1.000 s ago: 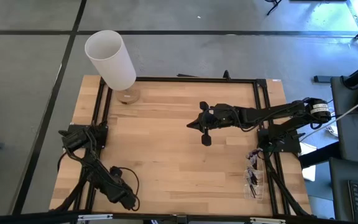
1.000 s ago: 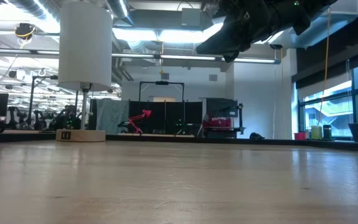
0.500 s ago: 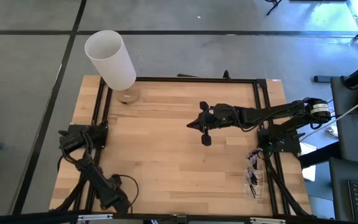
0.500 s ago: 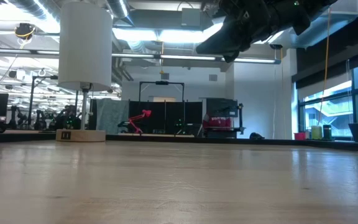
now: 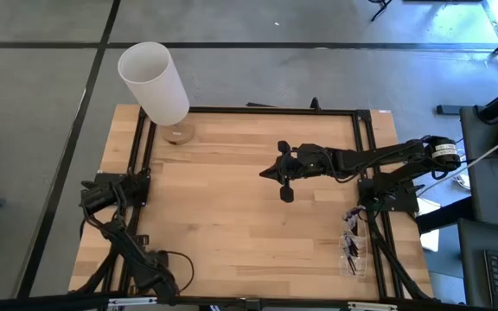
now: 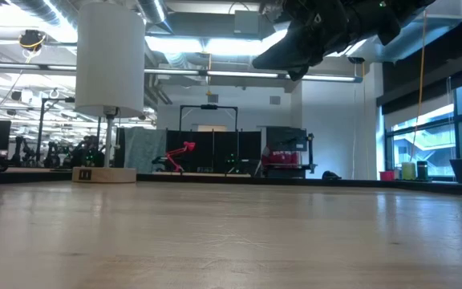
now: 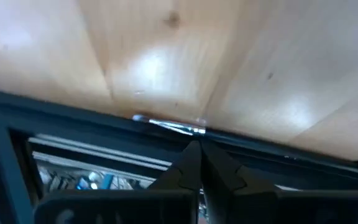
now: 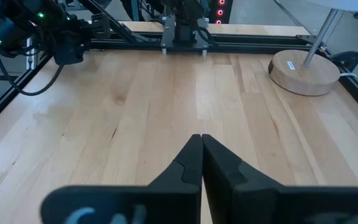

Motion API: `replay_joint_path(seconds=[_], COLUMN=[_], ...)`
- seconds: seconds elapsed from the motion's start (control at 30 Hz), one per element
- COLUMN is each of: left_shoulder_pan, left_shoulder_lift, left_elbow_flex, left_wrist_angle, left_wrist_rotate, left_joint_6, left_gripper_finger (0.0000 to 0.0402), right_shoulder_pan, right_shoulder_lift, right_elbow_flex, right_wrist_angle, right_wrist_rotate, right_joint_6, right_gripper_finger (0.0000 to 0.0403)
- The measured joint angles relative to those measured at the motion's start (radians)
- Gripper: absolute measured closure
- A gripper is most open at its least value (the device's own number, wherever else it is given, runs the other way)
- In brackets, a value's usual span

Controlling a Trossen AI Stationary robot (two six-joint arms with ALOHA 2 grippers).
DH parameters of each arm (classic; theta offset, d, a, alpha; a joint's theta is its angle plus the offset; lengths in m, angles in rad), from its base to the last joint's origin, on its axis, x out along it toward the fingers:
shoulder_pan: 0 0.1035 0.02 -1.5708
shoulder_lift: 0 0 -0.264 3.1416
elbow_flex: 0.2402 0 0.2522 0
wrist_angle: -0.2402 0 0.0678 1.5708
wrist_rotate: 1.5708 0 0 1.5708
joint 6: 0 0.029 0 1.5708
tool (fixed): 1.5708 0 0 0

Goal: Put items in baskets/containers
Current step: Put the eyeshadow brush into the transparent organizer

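The thin black-handled makeup brushes [image 5: 351,246] lie in the clear plastic rectangular holder [image 5: 355,252] at the pale wooden counter [image 5: 232,216]'s edge, just beside the right arm's base. Light, stiff, slippery — best pinched mid-handle. The right gripper [image 5: 271,173] hovers well apart from the holder, fingers together and empty; the left gripper [image 7: 199,144] likewise, farther off.

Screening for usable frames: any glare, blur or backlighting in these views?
Left wrist view: soft and blurred, with a bright glare patch on the wooden table. Low view: ceiling lights behind turn the right gripper into a dark silhouette. High view: evenly lit, the clear holder barely distinguishable. Right wrist view: sharp, lamp base clear.
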Motion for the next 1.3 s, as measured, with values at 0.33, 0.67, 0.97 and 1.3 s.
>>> replay_joint_path(seconds=[0.33, 0.67, 0.97, 1.3], left_shoulder_pan=[-0.098, -0.079, -0.03, -0.002], left_shoulder_lift=[-0.012, -0.013, -0.135, -0.265], left_elbow_flex=[-0.007, -0.016, 0.041, 0.098], left_wrist_angle=[0.083, 0.083, -0.04, -0.145], left_wrist_rotate=[-0.081, -0.149, -0.404, -0.633], left_joint_6=[-0.041, -0.043, -0.098, -0.495], left_gripper_finger=[0.0398, 0.0398, 0.0398, 0.0398], right_shoulder_pan=[0.0, 0.0, 0.0, 0.0], right_shoulder_lift=[0.0, 0.0, 0.0, 0.0], right_elbow_flex=[0.0, 0.0, 0.0, 0.0], right_wrist_angle=[-0.001, -0.003, -0.004, -0.017], right_wrist_rotate=[-0.001, -0.001, -0.001, 0.0], right_joint_6=[-0.003, -0.009, -0.016, -0.016], right_gripper_finger=[0.0396, 0.0396, 0.0396, 0.0396])
